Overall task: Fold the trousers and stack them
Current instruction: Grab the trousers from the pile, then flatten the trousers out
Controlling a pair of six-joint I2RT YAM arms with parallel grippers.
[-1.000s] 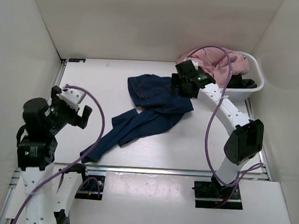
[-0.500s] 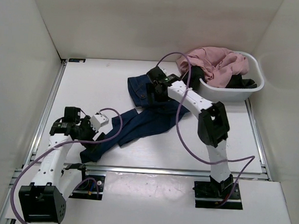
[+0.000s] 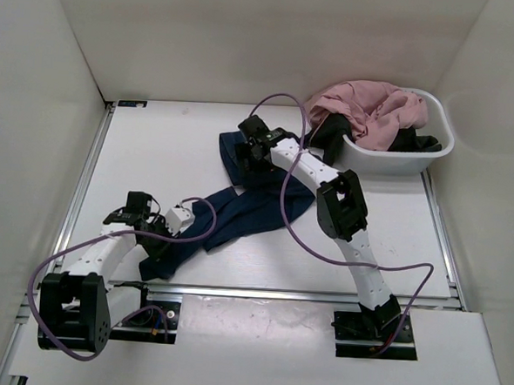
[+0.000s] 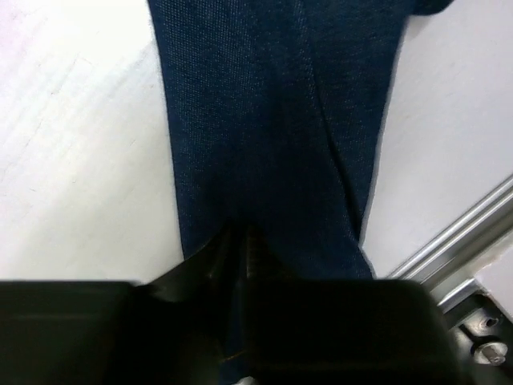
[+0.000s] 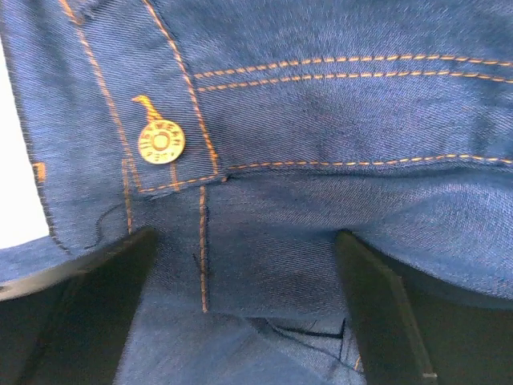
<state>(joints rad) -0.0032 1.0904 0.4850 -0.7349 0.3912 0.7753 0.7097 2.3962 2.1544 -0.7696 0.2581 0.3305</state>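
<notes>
Left tool (image 4: 240,245) pinches shut on one leg of the dark navy-blue denim trousers (image 3: 256,201), at 7 o'clock on the white desk (image 3: 155,151). Right tool (image 5: 248,273) is wide open and holds nothing, over their top at 12 o'clock. Grabbing step, I think; next, right tool should close.

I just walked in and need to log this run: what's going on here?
Two arms are working on a crumpled pair of dark blue jeans. The left gripper has its fingers pinched on one leg. The right gripper sits over the waistband by the brass button, with its fingers open. No fold is made yet. A pink garment lies in the white basin.
</notes>
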